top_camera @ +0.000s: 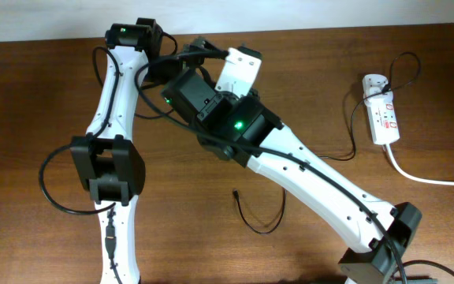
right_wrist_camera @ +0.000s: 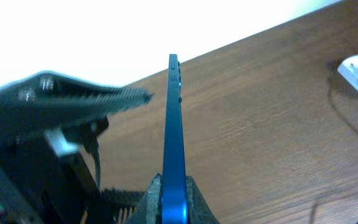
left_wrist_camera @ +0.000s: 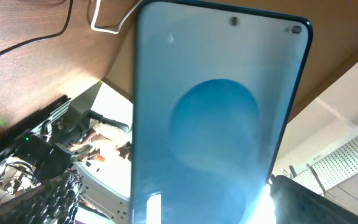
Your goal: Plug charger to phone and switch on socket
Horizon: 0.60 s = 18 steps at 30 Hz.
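Note:
The phone [top_camera: 239,71] is held in the air over the back middle of the table. In the right wrist view it stands edge-on [right_wrist_camera: 174,124] between my right gripper's jaws [right_wrist_camera: 174,196], which are shut on its two faces. Its blue screen [left_wrist_camera: 216,124] fills the left wrist view. My left gripper [top_camera: 199,47] is close on the screen side; one grey finger [right_wrist_camera: 67,99] shows apart from the phone, and it is wide open. The charger's black cable [top_camera: 265,229] lies looped on the table with its plug tip free. The white socket [top_camera: 382,118] lies at the back right.
The socket's thick white cord [top_camera: 428,177] runs off the right edge. The white adapter [top_camera: 375,83] sits in the socket's far end. The two arms cross over the left and middle of the table. The table's far edge is just behind the phone.

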Tool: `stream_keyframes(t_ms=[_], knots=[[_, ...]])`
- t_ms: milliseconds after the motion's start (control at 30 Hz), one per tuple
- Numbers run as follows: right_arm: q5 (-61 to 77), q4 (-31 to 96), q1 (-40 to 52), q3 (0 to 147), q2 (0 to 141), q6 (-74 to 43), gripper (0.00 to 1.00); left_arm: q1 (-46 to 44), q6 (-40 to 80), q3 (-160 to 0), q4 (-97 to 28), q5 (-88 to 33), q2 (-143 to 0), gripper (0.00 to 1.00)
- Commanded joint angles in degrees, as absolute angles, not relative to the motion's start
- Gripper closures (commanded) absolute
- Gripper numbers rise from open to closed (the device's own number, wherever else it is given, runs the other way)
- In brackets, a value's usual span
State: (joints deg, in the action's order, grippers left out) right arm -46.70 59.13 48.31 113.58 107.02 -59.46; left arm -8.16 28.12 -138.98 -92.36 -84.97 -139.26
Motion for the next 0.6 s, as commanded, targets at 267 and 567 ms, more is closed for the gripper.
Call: stream_keyframes(t_ms=[267, 567], knots=[[-38.9, 59.3, 46.0, 115.1, 102.2, -100.6, 0.96, -8.0, 34.4, -140.2, -92.5, -90.2, -139.3, 0.27], [-32.8, 60.3, 46.0, 115.1, 102.2, -113.5, 0.96, -8.0, 36.5, -140.2, -92.7, -90.2, -139.3, 0.50]])
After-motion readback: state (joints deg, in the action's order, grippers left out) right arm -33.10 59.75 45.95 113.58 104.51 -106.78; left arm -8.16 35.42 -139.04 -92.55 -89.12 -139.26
